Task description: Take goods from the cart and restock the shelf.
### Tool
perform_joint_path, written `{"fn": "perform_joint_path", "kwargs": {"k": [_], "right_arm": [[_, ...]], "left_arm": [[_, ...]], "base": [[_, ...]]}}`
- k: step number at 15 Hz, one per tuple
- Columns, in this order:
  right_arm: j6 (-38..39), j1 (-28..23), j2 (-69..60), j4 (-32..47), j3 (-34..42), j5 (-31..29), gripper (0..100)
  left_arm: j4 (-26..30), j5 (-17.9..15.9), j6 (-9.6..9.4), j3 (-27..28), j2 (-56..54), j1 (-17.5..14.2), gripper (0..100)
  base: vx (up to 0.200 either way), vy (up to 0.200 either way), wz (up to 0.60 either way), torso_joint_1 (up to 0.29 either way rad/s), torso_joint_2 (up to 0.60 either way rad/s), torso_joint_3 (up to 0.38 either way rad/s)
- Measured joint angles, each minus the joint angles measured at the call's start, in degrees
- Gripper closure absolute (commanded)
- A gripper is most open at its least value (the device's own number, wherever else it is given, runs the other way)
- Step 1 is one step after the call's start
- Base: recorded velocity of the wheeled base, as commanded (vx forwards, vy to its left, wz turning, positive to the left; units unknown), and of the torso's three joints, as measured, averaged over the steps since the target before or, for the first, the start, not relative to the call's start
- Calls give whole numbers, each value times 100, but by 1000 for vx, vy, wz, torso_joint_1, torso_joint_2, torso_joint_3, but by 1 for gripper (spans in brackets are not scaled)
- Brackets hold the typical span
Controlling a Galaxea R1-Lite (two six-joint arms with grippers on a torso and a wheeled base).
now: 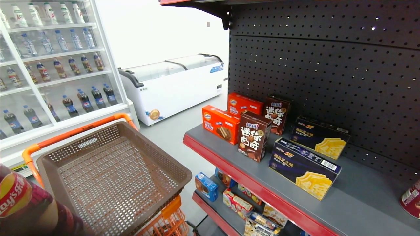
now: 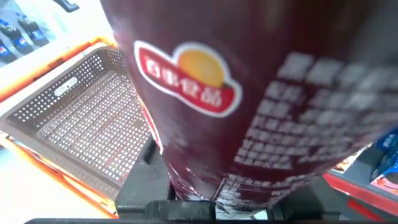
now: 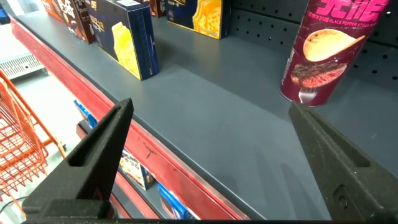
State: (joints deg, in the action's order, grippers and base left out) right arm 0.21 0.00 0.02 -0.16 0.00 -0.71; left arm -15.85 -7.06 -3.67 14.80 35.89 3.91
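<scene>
Left pincer (image 2: pixel 180 208) is clenched on a chip can (image 2: pixel 205 112): a tall, dark maroon tube with a red-and-yellow round logo and a block of white print. The can is held off the front edge of the shelf (image 1: pixel 361 196), beside the cart's basket (image 1: pixel 157 147). The right pincer (image 3: pixel 208 109) is held released, with its two black fingers spread wide, just above the shelf's bare grey board.

A second can (image 3: pixel 317 50) of the same maroon colour, printed with a chip and a piece of steak on a fork, is seen standing upright on the shelf just beyond the right pincer. Farther along the same board, three pairs of boxes are lined up front to back. Two dark blue boxes (image 1: pixel 305 167) with yellow pictures are nearest the standing can. Two brown boxes (image 1: pixel 254 136) are stood upright next to them. Two orange boxes (image 1: pixel 220 124) are set at the shelf's far end.

The brown basket is carried on the orange cart (image 1: pixel 75 131), and its perforated floor is seen across its full width. Small packets (image 1: pixel 236 203) are laid on the lower board under the shelf.
</scene>
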Motion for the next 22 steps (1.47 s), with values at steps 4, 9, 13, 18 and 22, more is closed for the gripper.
{"fn": "perform_joint_path", "kwargs": {"k": [4, 9, 13, 18, 22], "right_arm": [[-2, -7, 0, -2, 0, 2, 0], [0, 0, 0, 2, 0, 2, 0], [0, -2, 0, 2, 0, 2, 0], [-2, 0, 0, -2, 0, 0, 0], [-2, -7, 0, -6, 0, 2, 0]], "left_arm": [[-5, 4, 239, -20, -87, -4, 100], [9, -2, 244, -256, -285, -4, 100], [9, 0, 250, -467, -524, -4, 100], [15, 11, 255, -579, -692, -4, 100], [12, 11, 296, -560, -769, -9, 100]], "base": [[0, 0, -600, -5, 0, 5], [0, 0, -600, 5, 2, 2], [0, 0, -600, 1, 2, 0], [0, 0, -480, 2, 1, 4], [0, 0, 0, 0, 0, 0]]}}
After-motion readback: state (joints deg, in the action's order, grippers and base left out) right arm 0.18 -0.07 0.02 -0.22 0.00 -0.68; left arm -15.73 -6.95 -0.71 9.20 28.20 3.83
